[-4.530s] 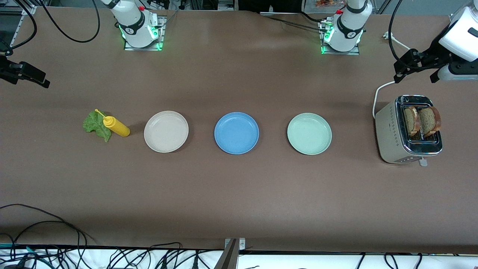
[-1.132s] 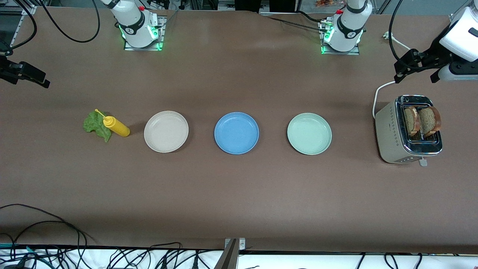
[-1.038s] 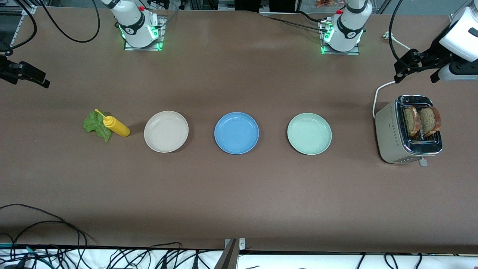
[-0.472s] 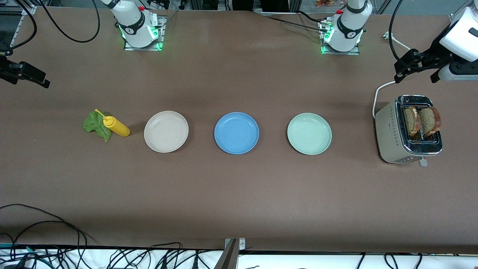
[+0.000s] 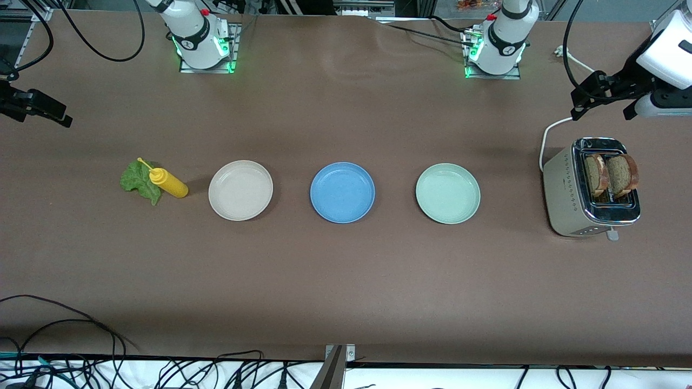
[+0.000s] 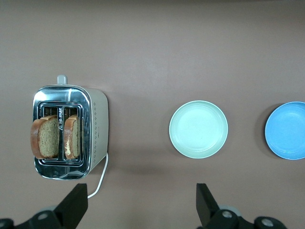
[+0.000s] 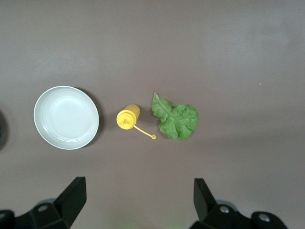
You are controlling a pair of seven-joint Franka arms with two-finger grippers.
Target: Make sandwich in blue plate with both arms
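The blue plate (image 5: 342, 192) lies bare in the middle of the table and shows at the edge of the left wrist view (image 6: 288, 130). Two brown bread slices (image 5: 621, 175) (image 6: 45, 138) stand upright in the toaster's slots. A green lettuce leaf (image 5: 138, 181) (image 7: 177, 120) lies flat at the right arm's end of the table. My left gripper (image 5: 601, 114) (image 6: 140, 187) hangs open and empty over the table beside the toaster. My right gripper (image 5: 38, 108) (image 7: 139, 181) hangs open and empty over the table's end, apart from the lettuce.
A silver toaster (image 5: 573, 189) with a white cord stands at the left arm's end. A mint-green plate (image 5: 447, 193) and a beige plate (image 5: 240, 190) flank the blue one. A yellow squeeze bottle (image 5: 168, 183) lies against the lettuce. Cables run along the table's near edge.
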